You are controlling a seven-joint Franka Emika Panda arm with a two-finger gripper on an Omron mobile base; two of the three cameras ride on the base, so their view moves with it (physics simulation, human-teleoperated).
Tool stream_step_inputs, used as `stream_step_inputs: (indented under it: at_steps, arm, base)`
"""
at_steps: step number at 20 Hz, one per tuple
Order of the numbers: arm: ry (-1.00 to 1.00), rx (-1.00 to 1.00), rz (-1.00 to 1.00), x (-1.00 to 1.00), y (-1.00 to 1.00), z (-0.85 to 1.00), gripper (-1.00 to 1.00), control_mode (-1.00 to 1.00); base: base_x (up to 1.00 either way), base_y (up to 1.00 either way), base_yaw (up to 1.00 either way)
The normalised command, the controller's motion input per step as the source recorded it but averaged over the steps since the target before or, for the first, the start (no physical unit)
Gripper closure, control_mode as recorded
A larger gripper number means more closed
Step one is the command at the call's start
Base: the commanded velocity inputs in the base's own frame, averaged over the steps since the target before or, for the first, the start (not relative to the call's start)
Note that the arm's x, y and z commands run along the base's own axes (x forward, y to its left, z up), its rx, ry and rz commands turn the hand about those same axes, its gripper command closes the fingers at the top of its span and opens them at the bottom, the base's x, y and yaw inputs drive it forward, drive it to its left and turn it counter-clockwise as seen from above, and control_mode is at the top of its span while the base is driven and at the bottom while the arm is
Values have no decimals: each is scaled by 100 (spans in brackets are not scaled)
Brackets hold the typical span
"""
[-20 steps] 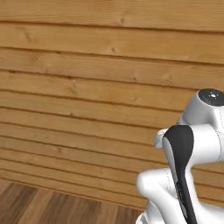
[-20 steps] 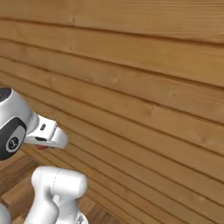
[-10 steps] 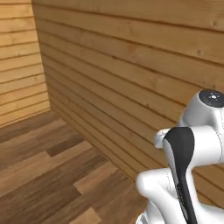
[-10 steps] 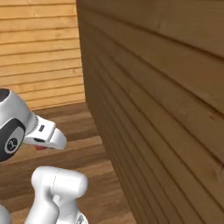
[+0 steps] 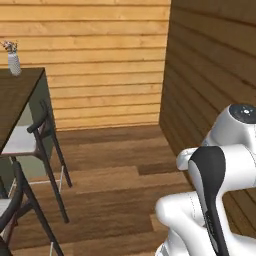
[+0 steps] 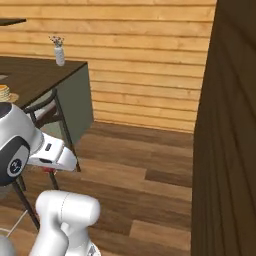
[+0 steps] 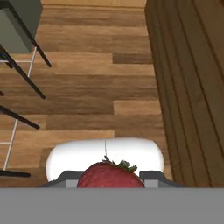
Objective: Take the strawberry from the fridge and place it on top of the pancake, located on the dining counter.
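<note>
A: What's changed since a second ago?

B: The whole picture has swung — both base cameras faced a plank wall then, and now they look past its corner at a room with the long dark-brown wooden dining counter (image 6: 35, 75). That is the base turning, not the things moving.

A: And the berry?

B: The small red strawberry with its greenish top (image 7: 110, 174) sits at the bottom of the hand view, between the two-finger gripper (image 7: 105, 179), whose dark tips stand close on either side of it. It looks pinched there, over the plank floor and well apart from the counter.

A: The target?

B: The short golden-tan pancake stack on its round wooden plate (image 6: 4, 93) shows at the left edge of the right base view, on the counter top. A small white vase with dried sprigs (image 6: 59, 53) stands further along, and a black-framed, white-seated stool (image 5: 31, 141) is pushed against the counter's side.

A: Risks?

B: The berry is tiny and round — a jolt while driving could roll it out of the grip. The stool legs also stand between base and counter, so a tight approach may clip them.
</note>
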Motion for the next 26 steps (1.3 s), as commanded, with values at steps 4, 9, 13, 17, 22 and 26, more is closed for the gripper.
stream_step_inputs:
  at_steps: [4, 9, 13, 17, 22, 26]
  arm:
    - [0, 0, 0, 0, 0, 0, 100, 100]
    - [0, 0, 0, 0, 0, 0, 100, 100]
    - [0, 0, 0, 0, 0, 0, 100, 100]
    - [0, 0, 0, 0, 0, 0, 100, 100]
    - [0, 0, 0, 0, 0, 0, 100, 100]
    - [0, 0, 0, 0, 0, 0, 100, 100]
  base:
    - [100, -22, 79]
    - [100, -31, 71]
    - [100, -35, 68]
    - [100, -38, 67]
    - [95, -47, 64]
    - [58, -61, 58]
